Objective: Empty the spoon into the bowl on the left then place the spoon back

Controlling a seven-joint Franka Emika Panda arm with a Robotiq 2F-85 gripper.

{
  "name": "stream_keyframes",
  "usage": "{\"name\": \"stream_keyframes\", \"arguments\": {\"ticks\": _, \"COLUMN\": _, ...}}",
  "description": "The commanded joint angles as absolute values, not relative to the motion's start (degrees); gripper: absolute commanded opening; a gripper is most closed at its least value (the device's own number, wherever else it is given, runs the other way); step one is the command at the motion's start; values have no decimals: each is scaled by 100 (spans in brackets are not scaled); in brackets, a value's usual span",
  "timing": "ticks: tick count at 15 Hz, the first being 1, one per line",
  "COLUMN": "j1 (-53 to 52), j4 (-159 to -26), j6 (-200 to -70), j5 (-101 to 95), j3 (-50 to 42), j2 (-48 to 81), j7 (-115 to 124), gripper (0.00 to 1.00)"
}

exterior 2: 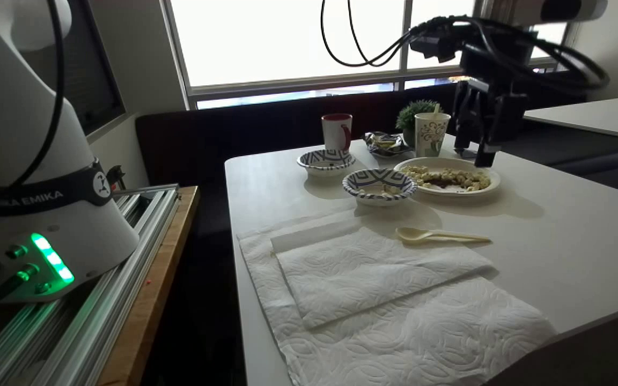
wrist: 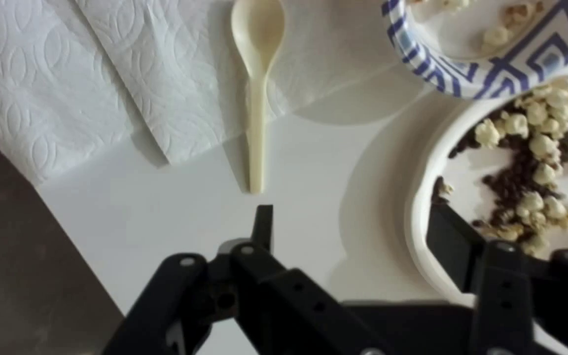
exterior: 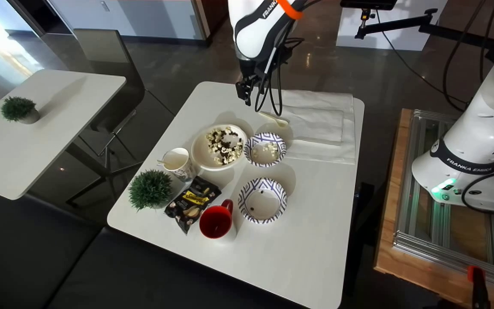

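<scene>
A cream plastic spoon (exterior: 275,119) lies on the table, also seen in an exterior view (exterior 2: 438,236). In the wrist view its scoop end rests on the paper towel and looks empty; the handle (wrist: 257,133) points toward my gripper. A blue-patterned bowl (exterior: 264,138) with some popcorn stands beside the spoon; it also shows in the wrist view (wrist: 486,79). A matching bowl (exterior: 268,201) with a few dark specks stands farther off, also seen in an exterior view (exterior 2: 326,170). My gripper (wrist: 353,217) is open and empty, above the table past the handle end, one finger over the plate.
A white plate (exterior: 200,150) holds popcorn and dark bits. A paper cup (exterior: 182,169), plant (exterior: 150,189), black snack bag (exterior: 193,201) and red-lined mug (exterior: 217,223) stand together on one side. Paper towels (exterior 2: 362,273) cover a table corner. Cables (exterior 2: 550,69) hang from the arm.
</scene>
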State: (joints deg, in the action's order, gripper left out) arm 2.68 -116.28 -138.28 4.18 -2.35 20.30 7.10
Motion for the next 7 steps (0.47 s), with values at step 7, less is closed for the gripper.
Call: {"name": "stream_keyframes", "arguments": {"ticks": 7, "j1": 42, "j4": -12663, "j6": -15181, "j5": 139, "j3": -320, "j2": 994, "j7": 1194, "gripper": 100}}
